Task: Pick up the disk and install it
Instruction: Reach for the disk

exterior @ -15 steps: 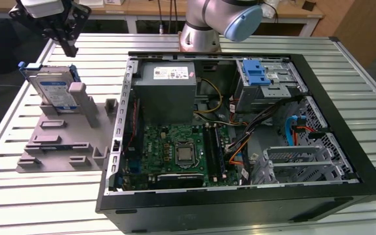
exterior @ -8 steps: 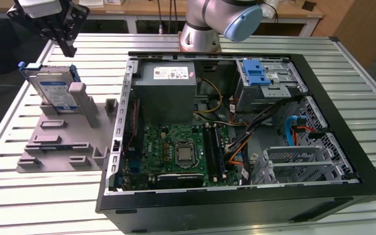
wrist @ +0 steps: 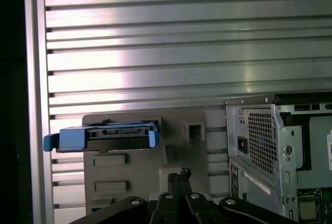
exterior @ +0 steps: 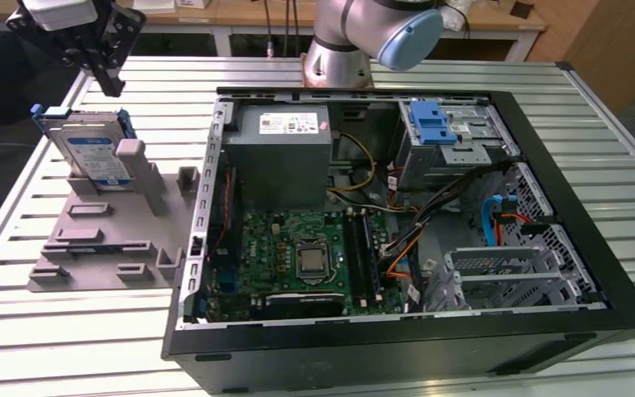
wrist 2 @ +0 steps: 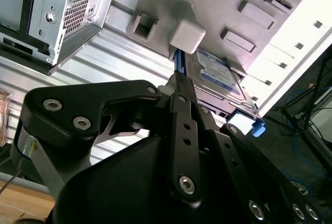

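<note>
Gripper hangs above the desk, clear of everything. Its fingers sit drawn close together, tips nearly meeting, and nothing is held between them. We see the same narrow set in the first wrist view, tips together over the grey holder.

Disk is just below the gripper, apart from it and not touched. It stands on edge in the holder, label face toward the exterior view's front and blue frame around its edges. A grey post of the holder stands against that face. In the first wrist view we see the disk edge-on, ahead of the fingertips.

The open computer case lies well apart from the gripper, toward the exterior view's right. Inside it are the power supply and a drive cage with a blue latch.
</note>
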Tool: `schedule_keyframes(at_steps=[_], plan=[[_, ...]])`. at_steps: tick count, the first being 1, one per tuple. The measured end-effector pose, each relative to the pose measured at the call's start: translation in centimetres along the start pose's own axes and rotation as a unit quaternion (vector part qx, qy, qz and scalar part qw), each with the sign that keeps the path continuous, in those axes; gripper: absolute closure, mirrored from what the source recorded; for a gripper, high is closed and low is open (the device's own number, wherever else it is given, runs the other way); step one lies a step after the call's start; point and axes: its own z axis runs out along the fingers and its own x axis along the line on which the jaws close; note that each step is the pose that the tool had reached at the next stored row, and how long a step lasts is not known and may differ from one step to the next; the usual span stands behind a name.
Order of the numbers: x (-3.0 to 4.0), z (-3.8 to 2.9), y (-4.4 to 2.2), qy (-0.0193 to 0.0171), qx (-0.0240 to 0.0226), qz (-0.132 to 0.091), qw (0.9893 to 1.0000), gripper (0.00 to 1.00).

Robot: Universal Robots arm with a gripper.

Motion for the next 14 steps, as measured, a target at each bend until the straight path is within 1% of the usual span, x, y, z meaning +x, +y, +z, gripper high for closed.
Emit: schedule_keyframes(at_steps=[7, 8, 14], plan=[[0.70, 0.06, -0.02, 0.0000, 0.0000, 0.000, 1.0000, 0.89], [1.05, 0.08, -0.03, 0.0001, 0.0000, 0.000, 1.0000, 0.89], [1.11, 0.08, -0.03, 0.0001, 0.0000, 0.000, 1.0000, 0.89]])
